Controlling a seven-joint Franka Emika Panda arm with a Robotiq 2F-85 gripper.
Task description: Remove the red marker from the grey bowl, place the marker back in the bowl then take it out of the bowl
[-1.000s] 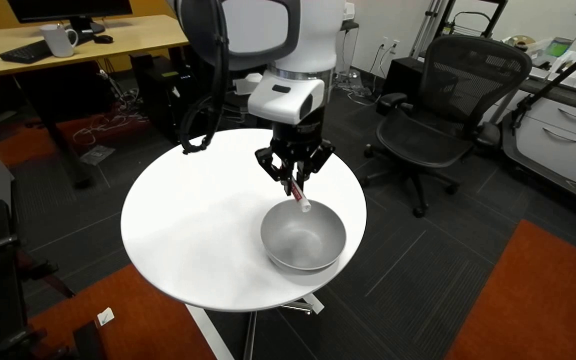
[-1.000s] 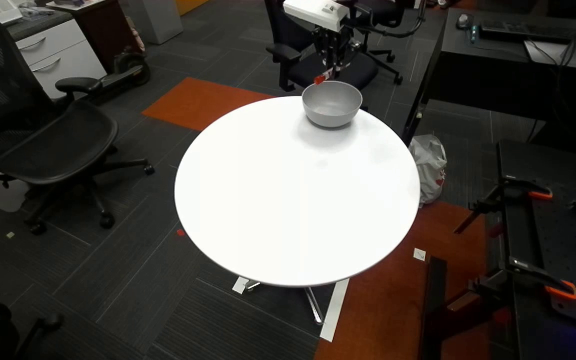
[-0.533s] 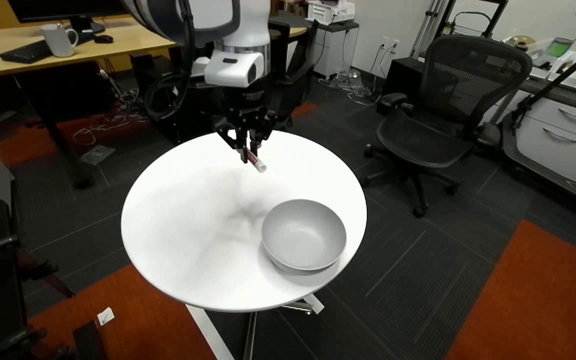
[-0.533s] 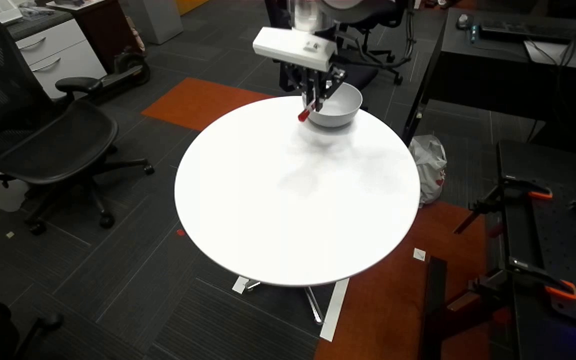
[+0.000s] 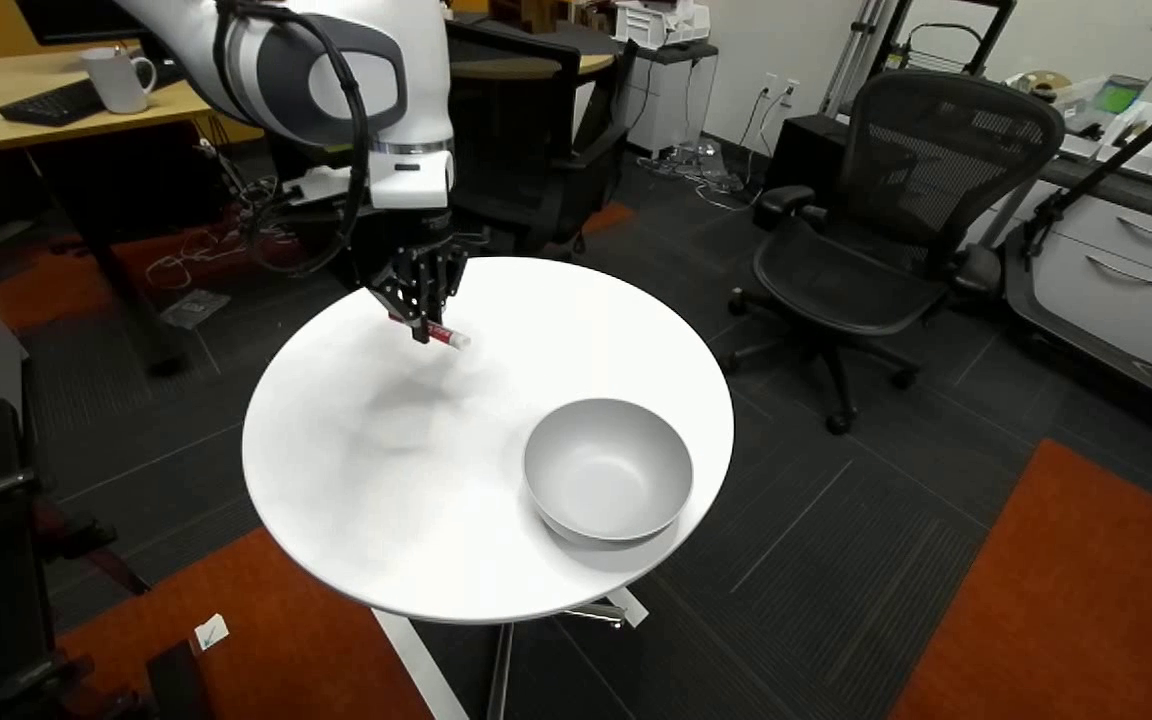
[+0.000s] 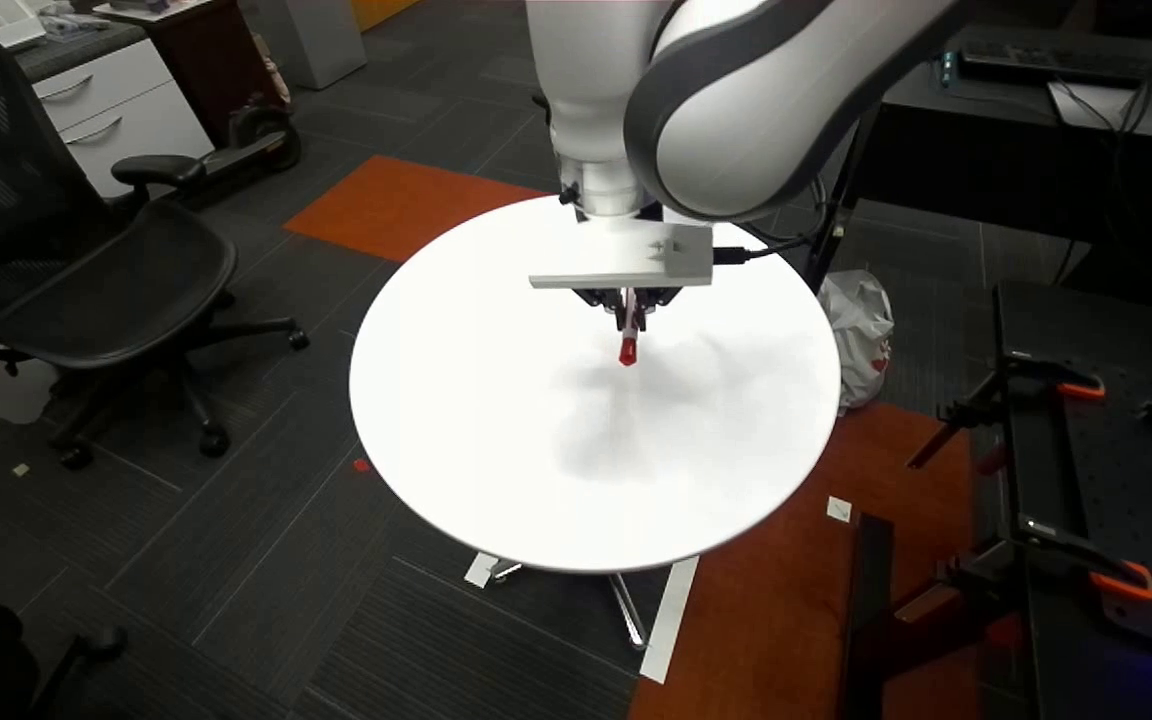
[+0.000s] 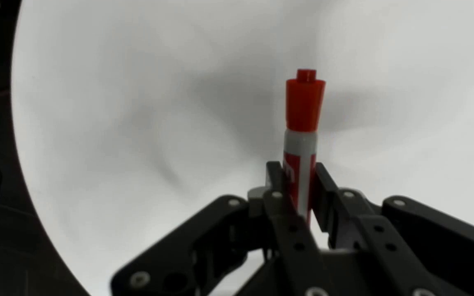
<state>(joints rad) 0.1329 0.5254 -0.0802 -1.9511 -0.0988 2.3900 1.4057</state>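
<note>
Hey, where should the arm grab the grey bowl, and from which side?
Probably the rim of the grey bowl, from above, on the side facing the middle of the white table, with the fingers straddling it. The bowl stands upright, open at the top, and its opposite side lies near the table edge. The fingers hold the red marker, so set that down first.

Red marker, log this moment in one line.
Gripper: holding red marker | Marker: over white table, outside grey bowl | Bowl: on table
</note>
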